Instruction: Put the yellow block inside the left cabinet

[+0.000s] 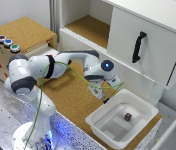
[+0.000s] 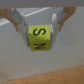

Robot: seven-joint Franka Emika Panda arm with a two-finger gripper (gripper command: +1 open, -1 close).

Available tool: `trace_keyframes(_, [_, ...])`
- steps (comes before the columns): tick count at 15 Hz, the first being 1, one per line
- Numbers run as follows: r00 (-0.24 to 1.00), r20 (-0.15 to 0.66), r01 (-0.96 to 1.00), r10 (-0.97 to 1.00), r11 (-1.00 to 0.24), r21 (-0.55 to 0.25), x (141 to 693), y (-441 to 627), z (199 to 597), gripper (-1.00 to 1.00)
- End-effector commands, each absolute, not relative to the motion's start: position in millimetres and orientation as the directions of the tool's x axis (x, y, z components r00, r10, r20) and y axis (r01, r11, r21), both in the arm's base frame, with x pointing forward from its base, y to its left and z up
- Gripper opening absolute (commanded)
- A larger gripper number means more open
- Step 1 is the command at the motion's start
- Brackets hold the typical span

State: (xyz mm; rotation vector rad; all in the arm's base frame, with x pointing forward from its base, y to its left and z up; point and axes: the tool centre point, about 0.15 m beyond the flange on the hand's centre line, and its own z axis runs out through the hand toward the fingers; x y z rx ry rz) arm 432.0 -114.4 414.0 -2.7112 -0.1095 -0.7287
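Observation:
In the wrist view the yellow block (image 2: 39,37), marked with black letters, sits clamped between my two fingers (image 2: 21,24), with my gripper (image 2: 40,31) shut on it above a white surface. In the exterior view my gripper (image 1: 99,89) hangs well above the cork table near the white bin, and the block itself is hidden behind the hand. The left cabinet (image 1: 90,27) is the open white-walled section with a cork floor, up and toward the exterior view's left from my hand.
A white bin (image 1: 122,119) with a small dark object (image 1: 128,116) stands just beyond my hand. The white door with a black handle (image 1: 139,47) closes the other cabinet section. A cork-topped box with coloured buttons (image 1: 8,43) stands at the exterior view's left.

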Motion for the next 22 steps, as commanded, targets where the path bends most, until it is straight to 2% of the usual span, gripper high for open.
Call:
trace_keyframes(1, [0.826,0.527,0.366,0.201,-0.902,-0.229,480,9,442,-1.0])
trace_keyframes(6, [0.783,0.536,0.492,0.315,-0.842,-0.223,520,108,468,-1.0])
trace_keyframes(12, [0.742,0.581,0.506,0.335,-0.848,-0.158,566,184,491,-1.0])
trace_keyframes(17, [0.773,0.606,0.318,0.19,-0.941,-0.112,625,178,495,-1.0])
trace_keyframes(22, [0.779,0.617,0.212,0.112,-0.973,-0.092,649,147,499,-1.0])
